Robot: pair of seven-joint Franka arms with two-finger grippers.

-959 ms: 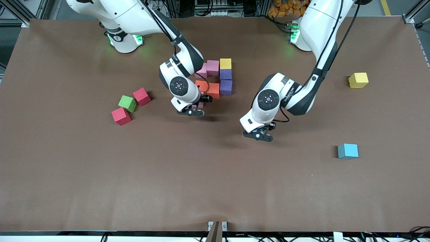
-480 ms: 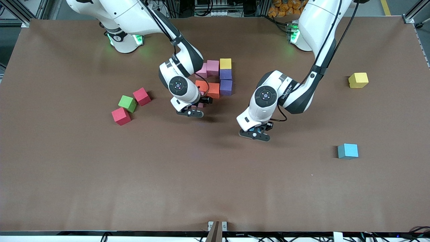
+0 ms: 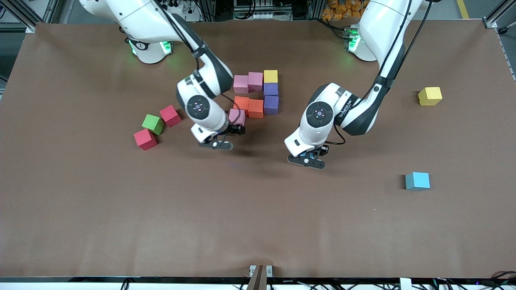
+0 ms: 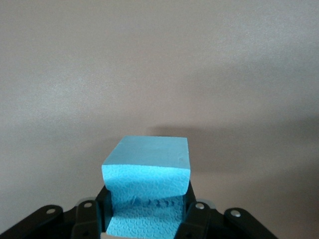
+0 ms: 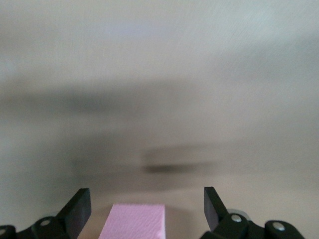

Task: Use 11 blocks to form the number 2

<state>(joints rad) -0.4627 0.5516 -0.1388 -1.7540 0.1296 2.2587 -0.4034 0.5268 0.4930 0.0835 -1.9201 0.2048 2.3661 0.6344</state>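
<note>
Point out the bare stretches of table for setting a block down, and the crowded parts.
Bare: the wide strip of table nearer the camera than both arms, bordered by the loose blue block. Crowded: the block cluster by the right gripper, and the red and green blocks.

wide brown table (image 3: pixel 258 225) w/ alu frame rails (image 3: pixel 28 14) at corners, cables (image 3: pixel 282 10) & clutter past top edge.

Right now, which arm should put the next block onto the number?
Probably the left. Its end effector is shut on a light blue block over bare table near the figure. The right end effector is open and empty, by the pink block in the figure.
</note>
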